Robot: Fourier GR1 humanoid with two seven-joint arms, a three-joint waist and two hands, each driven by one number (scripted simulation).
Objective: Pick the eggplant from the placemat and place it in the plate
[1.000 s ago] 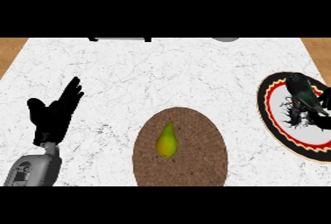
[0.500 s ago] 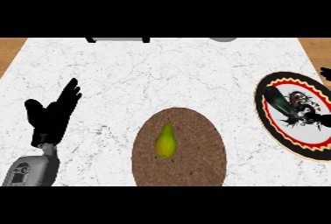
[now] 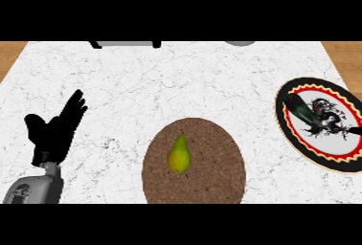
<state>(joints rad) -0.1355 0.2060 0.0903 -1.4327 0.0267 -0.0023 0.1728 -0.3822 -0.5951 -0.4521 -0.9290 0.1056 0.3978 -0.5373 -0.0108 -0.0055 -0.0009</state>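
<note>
From where I stand, the placing looks done: a dark, long shape that I take for the eggplant (image 3: 302, 111) lies in the plate (image 3: 322, 146) at the right edge of the frame, towards its upper left, partly lost against the plate's black pattern. On the brown placemat (image 3: 212, 158), lower centre, only a yellow-green, pear-shaped fruit (image 3: 178, 155) sits. The left hand (image 3: 51, 134) rests at the lower left, fingers straight and spread upward, holding nothing. The right hand is out of sight, so I cannot tell its fingers. I judge the next move asks only for hands kept clear of the plate.
</note>
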